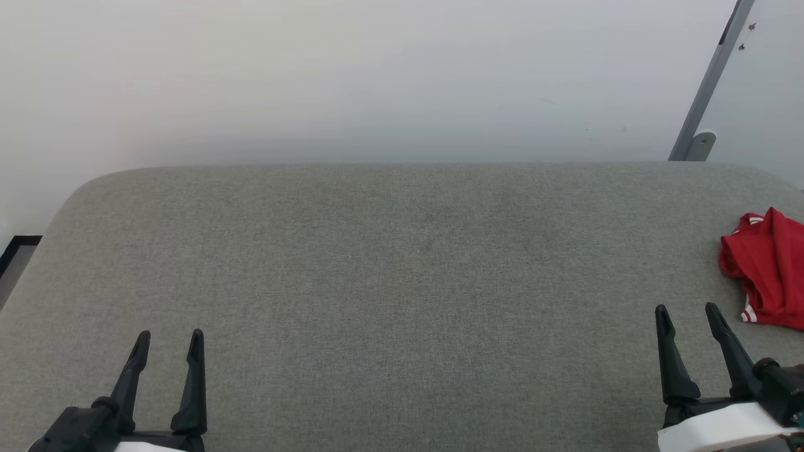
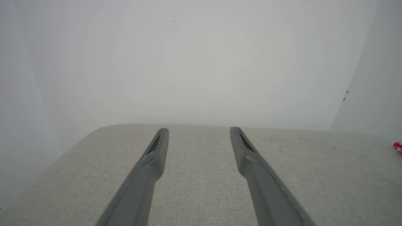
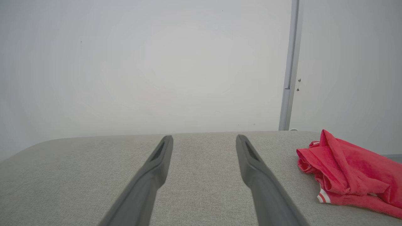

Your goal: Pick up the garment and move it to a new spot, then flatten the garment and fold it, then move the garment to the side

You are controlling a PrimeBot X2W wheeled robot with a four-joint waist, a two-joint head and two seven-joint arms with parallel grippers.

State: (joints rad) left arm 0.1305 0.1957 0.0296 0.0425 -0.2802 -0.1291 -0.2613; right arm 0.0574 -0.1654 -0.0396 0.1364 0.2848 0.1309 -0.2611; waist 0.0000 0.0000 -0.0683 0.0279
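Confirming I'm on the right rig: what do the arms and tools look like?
The left tool and right tool match: two long, dark, tapering fingers with slotted inner faces on a black base. White casing shows behind each.

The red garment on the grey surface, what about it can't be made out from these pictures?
- Head view: the garment is cut off by the right edge, so its full outline is unknown.
- Right wrist view: its lower right part runs off the frame, and the crumpled folds hide any lettering and which side faces up.
- Left wrist view: it is a tiny red speck at the right edge, too small to read.
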